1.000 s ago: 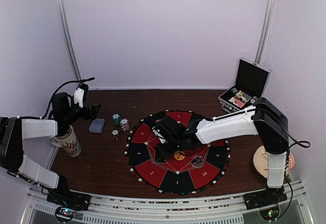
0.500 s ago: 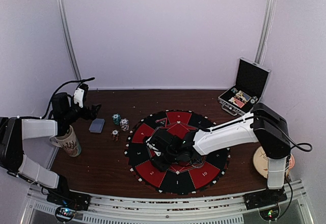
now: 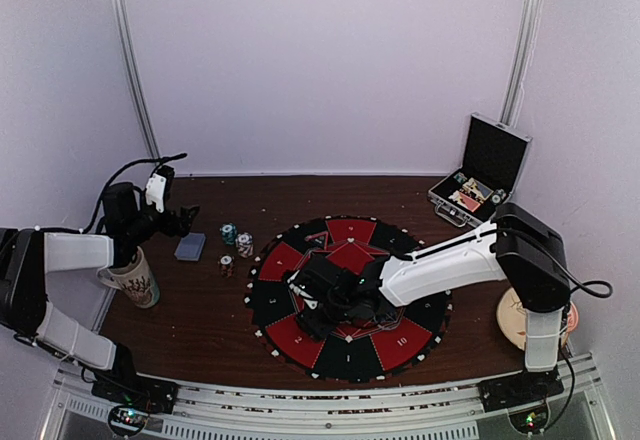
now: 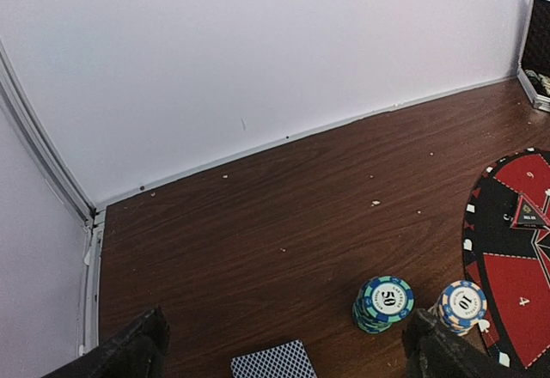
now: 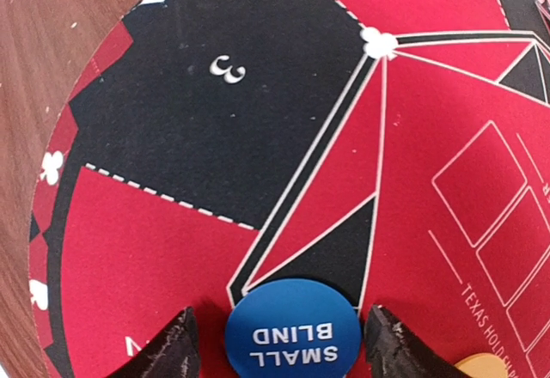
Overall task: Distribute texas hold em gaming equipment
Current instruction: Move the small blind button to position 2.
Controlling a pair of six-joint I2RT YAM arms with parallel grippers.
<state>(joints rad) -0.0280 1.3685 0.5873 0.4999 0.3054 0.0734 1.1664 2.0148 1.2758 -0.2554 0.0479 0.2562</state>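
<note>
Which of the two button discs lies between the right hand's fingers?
The blue SMALL BLIND disc, flat on the mat between both fingers; the orange disc sits outside them, barely in view.

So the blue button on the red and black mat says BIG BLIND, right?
No, the blue button on the red and black mat says SMALL BLIND, not BIG BLIND. The right wrist view shows the words.

Blue SMALL BLIND disc (image 5: 292,341) lies flat on the red-and-black mat (image 5: 215,137), orange disc (image 5: 485,368) near it; chip stacks (image 4: 383,302) and face-down card deck (image 4: 273,363) sit off its left edge.
</note>
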